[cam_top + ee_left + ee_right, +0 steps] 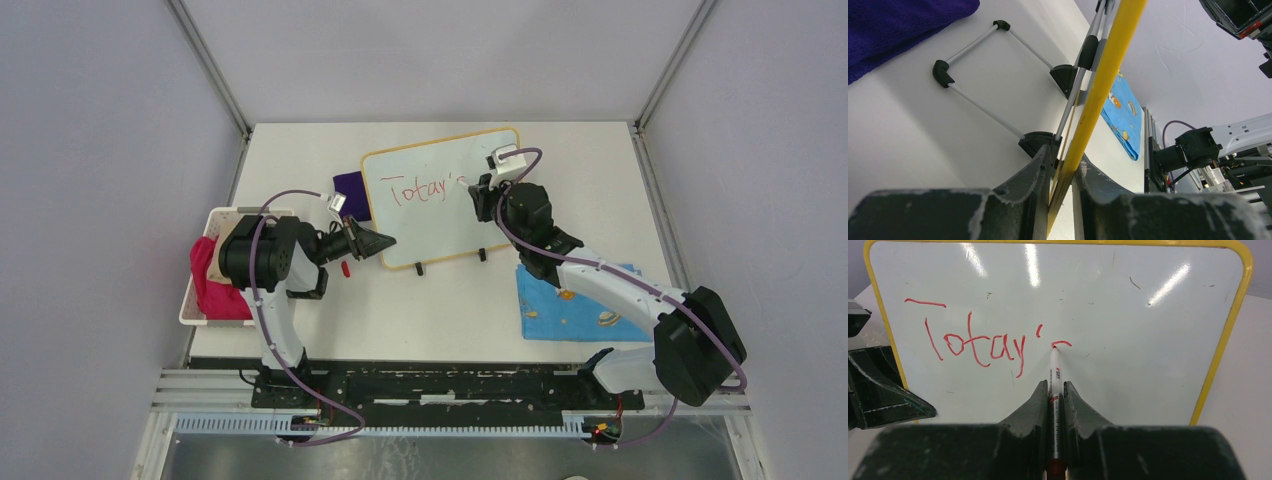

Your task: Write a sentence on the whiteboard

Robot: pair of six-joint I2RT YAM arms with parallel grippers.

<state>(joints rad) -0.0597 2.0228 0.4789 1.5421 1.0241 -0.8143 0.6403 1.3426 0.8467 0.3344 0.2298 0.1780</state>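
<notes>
a purple cloth [348, 186] is seen behind the whiteboard [440, 228], with a blue patterned cloth [565, 312] to its right. the board's left frame edge is pinched by the nearly closed left gripper [1060, 167]. a red marker [1053, 367] is clamped in the right gripper [1053, 390], its tip touching the board at the end of the sentence [988, 344].

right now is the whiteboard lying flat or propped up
Propped up: the whiteboard leans on its wire stand, and the left tool clamps its yellow frame edge.

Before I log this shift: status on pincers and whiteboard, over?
Left pincer shut on whiteboard frame. Right pincer shut on marker, tip on board. Sentence partway. Nothing blocking.
</notes>
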